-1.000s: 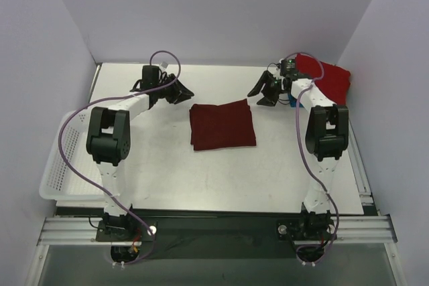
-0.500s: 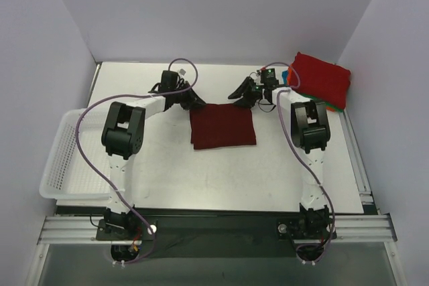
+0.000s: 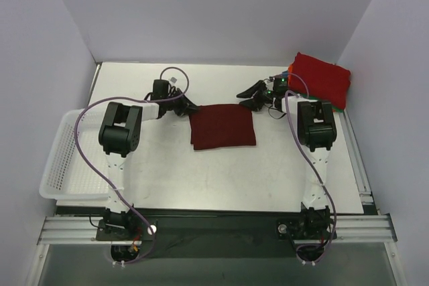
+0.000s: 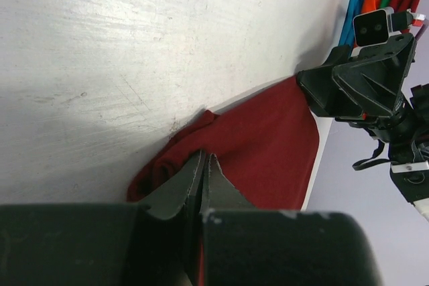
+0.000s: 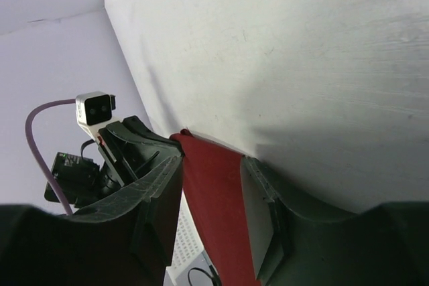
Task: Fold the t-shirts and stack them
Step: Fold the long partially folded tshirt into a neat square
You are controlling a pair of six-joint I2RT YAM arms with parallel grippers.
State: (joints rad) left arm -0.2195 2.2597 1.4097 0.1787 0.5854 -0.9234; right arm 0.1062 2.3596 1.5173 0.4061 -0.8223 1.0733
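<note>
**Two grippers at the far corners of a folded maroon t-shirt**

Seen from above, left to right. Far left: a white mesh basket (image 3: 57,165), hanging partly off the left edge of the pale table (image 3: 201,185).

Next, the left gripper (image 3: 188,106), low at the shirt's far left corner. Jaws pressed together, pinching a small rumpled peak of cloth, plain in the left wrist view.

Centre of the table: the maroon t-shirt (image 3: 222,125). Dark wine red, soft and matte, folded to a near-square. Flat apart from that one pinched, bunched-up corner. Layered edges showing along its left and near sides.

Then the right gripper (image 3: 249,96), down at the shirt's far right corner. Jaws spread, the fingers (image 5: 258,212) set one on each side of the cloth's edge, not clamped on it.

Far right, in the table's back corner, well apart from the maroon shirt: a stack of folded t-shirts (image 3: 320,78). Bright red on top; thin edges of orange, green and blue peeking out beneath.
</note>
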